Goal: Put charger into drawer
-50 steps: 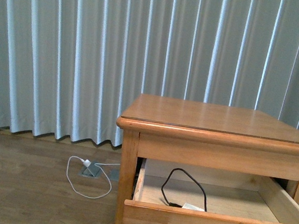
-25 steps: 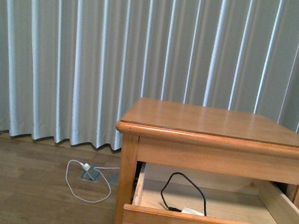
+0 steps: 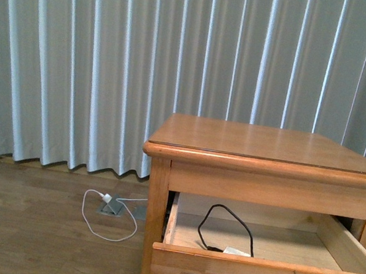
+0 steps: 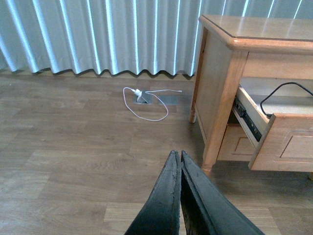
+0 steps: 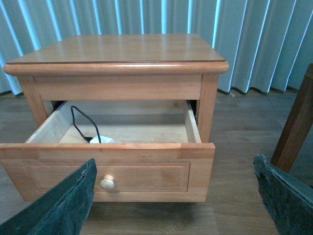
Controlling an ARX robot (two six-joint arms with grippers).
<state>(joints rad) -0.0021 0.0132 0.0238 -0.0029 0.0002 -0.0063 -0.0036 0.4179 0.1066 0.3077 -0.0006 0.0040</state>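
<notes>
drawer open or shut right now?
Open. The drawer is pulled well out of the nightstand, its floor exposed, with the charger and its black cable lying inside.

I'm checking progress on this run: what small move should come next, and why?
Probably ease the open right gripper forward against the front of the drawer and start pushing it shut. The charger already lies inside the drawer, which stands pulled out, and that gripper faces its knob.
</notes>
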